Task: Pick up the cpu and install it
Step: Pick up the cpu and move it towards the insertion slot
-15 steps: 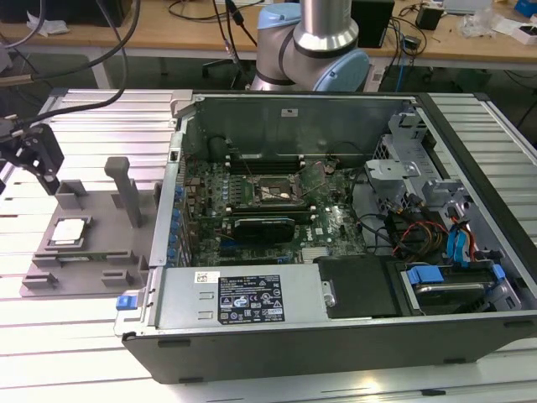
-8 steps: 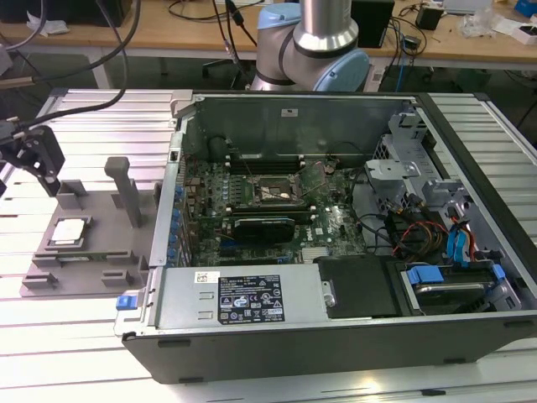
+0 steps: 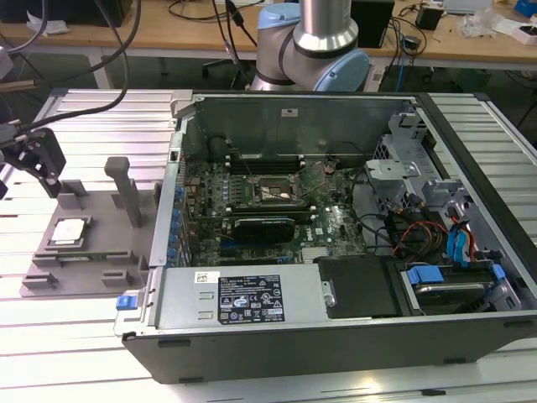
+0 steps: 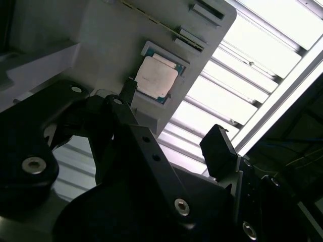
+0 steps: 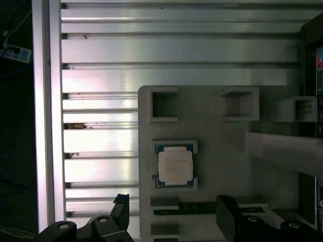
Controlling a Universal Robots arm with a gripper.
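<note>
Hanging over the far left corner of the tray (image 3: 101, 243), as seen in the exterior view, the gripper (image 3: 44, 172) is released: its two black fingers (image 5: 121, 209) stand well apart with nothing between them. In both wrist views the tray and table show through the gap between them.

The cpu (image 3: 69, 231) lies flat in a shallow square recess toward the left of the tray, metal top up. It is apart from the gripper, a little nearer than it in the exterior view. In the first wrist view the cpu (image 5: 175, 166) sits ahead of the fingertips and roughly in line with the gap between them, untouched. It is close to square, so no long axis can be told. Its edges run parallel to the tray's edges and to the slats of the table (image 3: 92, 109). In the second wrist view the cpu (image 4: 156, 78) shows just beyond one finger (image 4: 128, 91), its darker rim framing the pale top.

The tray rests on the slatted table just beside the left wall of the open case (image 3: 336, 336), with a tall post (image 3: 122, 189) rising between the cpu and the case. Inside the case, the socket (image 3: 273, 195) sits on the board, well apart from the cpu. The arm (image 3: 315, 38) rises at the far side of the case.
</note>
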